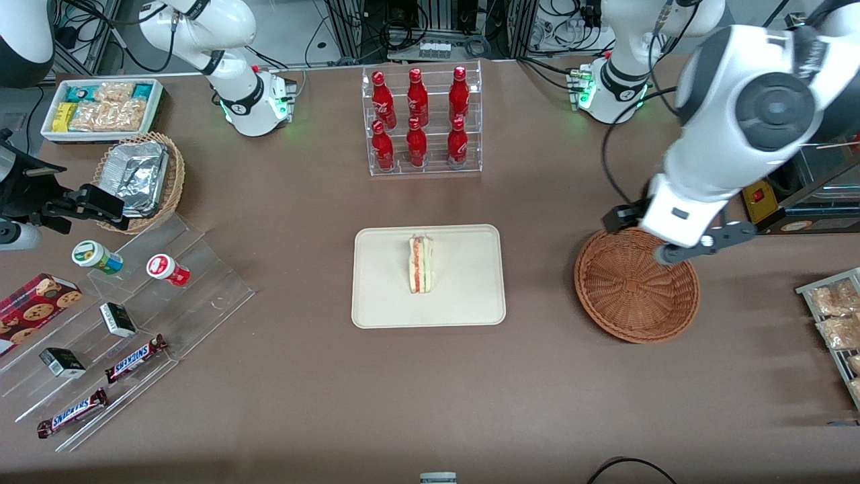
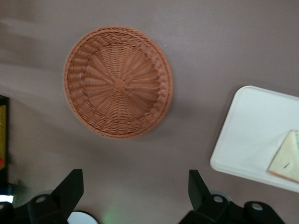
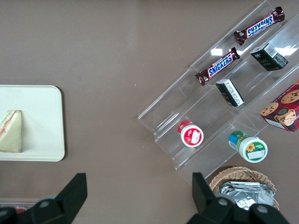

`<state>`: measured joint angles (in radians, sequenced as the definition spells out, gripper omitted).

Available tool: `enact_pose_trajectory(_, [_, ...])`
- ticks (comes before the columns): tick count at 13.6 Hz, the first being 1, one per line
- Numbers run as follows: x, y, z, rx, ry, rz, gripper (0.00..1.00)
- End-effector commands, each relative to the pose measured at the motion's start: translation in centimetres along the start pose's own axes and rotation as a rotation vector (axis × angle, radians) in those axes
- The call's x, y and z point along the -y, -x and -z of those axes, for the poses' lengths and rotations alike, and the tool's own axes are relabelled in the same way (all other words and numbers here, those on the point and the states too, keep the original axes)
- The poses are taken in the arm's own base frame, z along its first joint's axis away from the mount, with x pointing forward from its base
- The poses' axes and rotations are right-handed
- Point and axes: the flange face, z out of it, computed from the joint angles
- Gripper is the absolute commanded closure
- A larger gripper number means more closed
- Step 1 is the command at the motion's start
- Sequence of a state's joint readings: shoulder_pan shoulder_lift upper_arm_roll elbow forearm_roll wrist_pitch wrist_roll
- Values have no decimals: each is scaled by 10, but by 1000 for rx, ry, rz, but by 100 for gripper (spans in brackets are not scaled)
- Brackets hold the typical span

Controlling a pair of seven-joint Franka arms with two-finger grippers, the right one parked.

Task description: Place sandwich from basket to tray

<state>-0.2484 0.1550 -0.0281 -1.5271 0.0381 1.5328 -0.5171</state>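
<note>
Looking across the brown tabletop from the parked arm's end toward mine, I meet first the flat cream-coloured rectangular tray (image 1: 470,296) with rounded corners and a low rim. The small triangular sandwich (image 1: 421,264) of pale white bread lies on it, near the middle, its red-pink and green filling edge facing up toward the front camera. So the sandwich is already out of the basket and on the tray; I judge the placing done.

Were I to handle it again, I would expect it to be light, soft and easily crushed, the layers apt to slide apart. I would close gently across the two flat bread faces, low down, not on the filling edge.

Next comes the round, shallow, reddish-brown woven wicker basket (image 1: 635,286), bare inside, well apart from the tray. My gripper (image 2: 135,193) hangs above its rim, fingers spread wide, holding nothing.
</note>
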Motion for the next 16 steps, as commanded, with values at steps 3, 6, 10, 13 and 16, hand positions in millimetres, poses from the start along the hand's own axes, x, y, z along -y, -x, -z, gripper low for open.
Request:
enact_pose_trajectory(3, [65, 24, 10, 16, 19, -93, 1])
enact_pose_trajectory(6, [102, 27, 14, 11, 30, -165, 1])
enact_pose_trajectory(10, [149, 30, 21, 6, 47, -236, 1])
enact_pose_trajectory(13, [155, 30, 26, -2, 63, -269, 1])
enact_pose_trajectory(16, [149, 14, 39, -17, 67, -264, 1])
